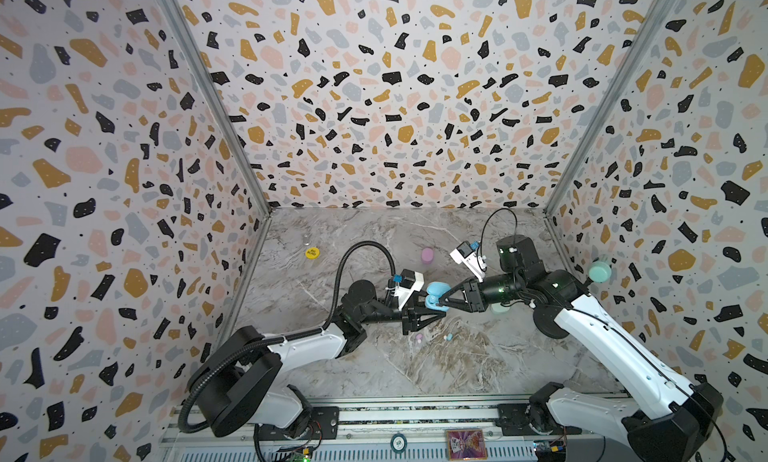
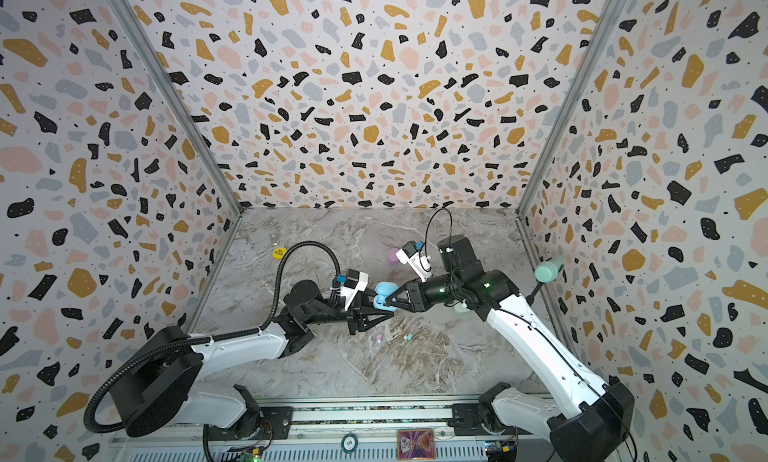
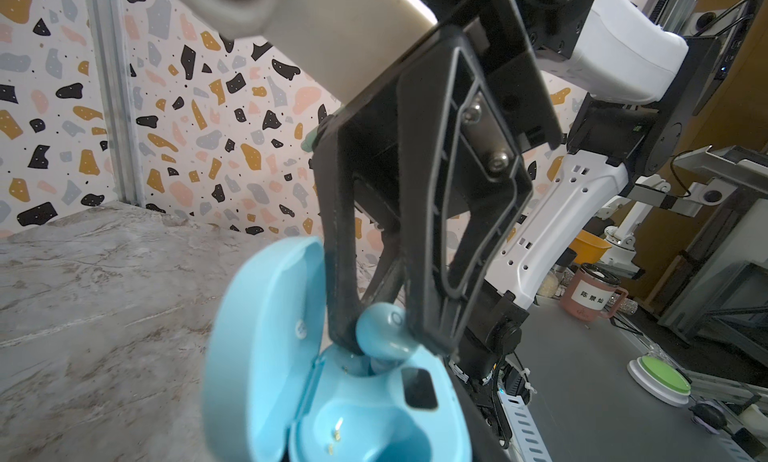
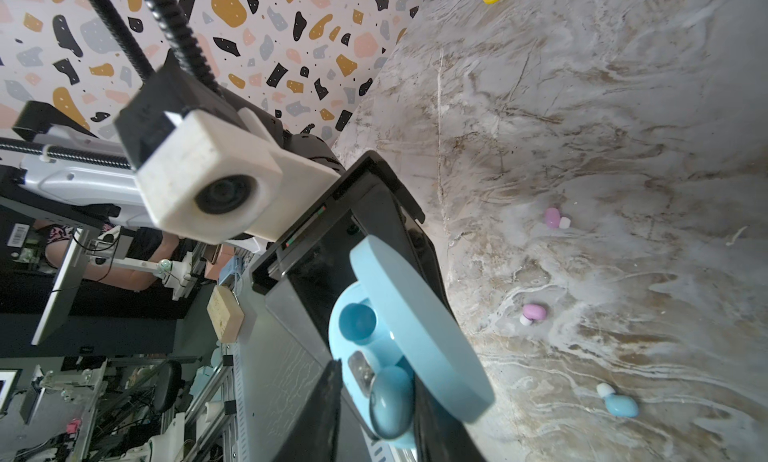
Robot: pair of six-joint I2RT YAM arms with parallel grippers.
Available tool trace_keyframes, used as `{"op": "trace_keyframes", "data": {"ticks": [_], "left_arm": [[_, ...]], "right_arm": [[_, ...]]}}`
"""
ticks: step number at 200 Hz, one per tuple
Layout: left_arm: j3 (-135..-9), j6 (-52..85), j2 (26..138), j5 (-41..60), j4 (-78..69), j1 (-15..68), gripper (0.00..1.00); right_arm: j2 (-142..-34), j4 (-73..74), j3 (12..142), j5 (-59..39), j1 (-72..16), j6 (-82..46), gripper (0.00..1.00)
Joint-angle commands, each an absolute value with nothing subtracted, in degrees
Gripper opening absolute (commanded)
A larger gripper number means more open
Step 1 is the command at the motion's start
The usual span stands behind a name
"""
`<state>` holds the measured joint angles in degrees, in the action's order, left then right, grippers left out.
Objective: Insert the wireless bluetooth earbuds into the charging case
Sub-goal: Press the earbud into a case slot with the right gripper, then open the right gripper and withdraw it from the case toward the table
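Blue earbud at socket mouth of open blue case.

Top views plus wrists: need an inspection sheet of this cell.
Surface: veined marble tabletop.
Job's things: blue case open, one socket empty; blue earbud at the other socket; loose blue earbud and two pink earbuds on table; pink case at the back; mint case under right arm.
Clutter: yellow disc.
Grippers: left gripper shut on blue case; right gripper jaws flank the blue earbud, grip unclear.
Cables: black conduit arches over left arm; thin cable loops above right wrist.
Surroundings: terrazzo walls; mint knob by right wall.
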<state>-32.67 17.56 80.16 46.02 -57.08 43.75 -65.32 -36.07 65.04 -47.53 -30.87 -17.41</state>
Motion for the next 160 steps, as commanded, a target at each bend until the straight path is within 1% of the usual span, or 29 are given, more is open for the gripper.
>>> {"op": "trace_keyframes", "data": {"ticks": [1,77,106,134,160], "left_arm": [[-33.91,16.77,79.00,46.92,-61.17,44.04,0.25],[-33.84,16.70,79.03,46.33,-60.63,44.08,0.25],[-32.86,15.18,78.17,43.52,-58.23,43.96,0.25],[-30.68,15.54,77.52,40.87,-59.17,42.92,0.24],[-28.28,17.55,76.60,38.66,-62.30,41.38,0.24]], "right_arm": [[-65.57,-38.21,67.69,-45.83,-31.03,-16.61,0.38],[-65.67,-40.73,70.96,-43.50,-31.33,-16.04,0.54],[-64.74,-42.47,71.81,-43.70,-31.66,-15.86,0.59],[-62.59,-43.92,70.70,-42.95,-32.31,-16.12,0.63],[-59.46,-43.70,67.07,-41.42,-32.32,-17.08,0.66]]}}
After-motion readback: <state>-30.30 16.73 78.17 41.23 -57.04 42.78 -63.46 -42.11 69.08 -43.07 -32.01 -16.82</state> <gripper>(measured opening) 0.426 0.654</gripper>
